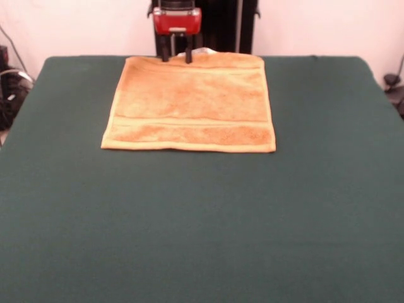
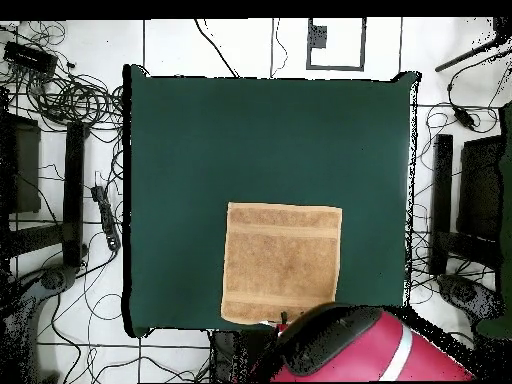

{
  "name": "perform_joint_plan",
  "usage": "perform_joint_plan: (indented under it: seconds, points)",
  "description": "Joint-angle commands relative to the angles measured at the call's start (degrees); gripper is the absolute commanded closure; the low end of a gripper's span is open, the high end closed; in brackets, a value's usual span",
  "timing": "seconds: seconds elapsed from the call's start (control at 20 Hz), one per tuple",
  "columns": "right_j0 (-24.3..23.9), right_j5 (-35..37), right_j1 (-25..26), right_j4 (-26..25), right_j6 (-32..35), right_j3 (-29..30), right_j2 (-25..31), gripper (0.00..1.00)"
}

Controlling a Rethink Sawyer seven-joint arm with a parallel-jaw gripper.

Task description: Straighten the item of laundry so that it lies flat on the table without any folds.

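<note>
Claw (image 1: 176, 55) hanging at the far edge of the towel (image 1: 191, 104), two dark fingers (image 1: 165, 50) parted with a gap between them, nothing held in that gap. Fingertips down at the towel's far hem, just left of its middle in the front view; cannot tell whether touching the cloth or just above it.

From near to far in the front view: wide bare stretch of dark green table (image 1: 202, 227) first. Then the towel's near hem, straight and flat. Just behind it, the woven band (image 1: 189, 123) running across the full width. Beyond the band, golden-orange terry lying smooth, no fold showing across the main field. At the far hem, a slight lift or ripple, with a bit of pale cloth peeking up just right of the fingertips. Above the fingers, red gripper housing (image 1: 177, 20), black arm behind.

Seen from overhead: towel (image 2: 281, 265) roughly square, spread out on the table (image 2: 200, 150), lying towards the side by the robot's base and right of the table's middle. Edge nearest the base partly hidden under the red and black arm (image 2: 350, 345). Cables (image 2: 60, 90) on the tiled floor around the table.
</note>
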Motion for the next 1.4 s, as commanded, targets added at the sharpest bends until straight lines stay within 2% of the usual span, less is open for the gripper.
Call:
perform_joint_plan:
  seconds: [0.05, 0.3, 0.65, 1.4]
  points:
    - [-2.97, 19.68, -3.30, 1.66, 5.88, -10.47, 11.27, 0.00]
    - [-4.29, 22.06, -5.23, 0.29, 5.06, -9.84, 13.47, 0.00]
    - [-4.80, 26.34, -7.51, 1.83, 5.50, -7.90, 13.97, 0.00]
    - [-4.53, 32.20, -17.06, 2.16, 6.32, -2.12, 14.93, 0.00]
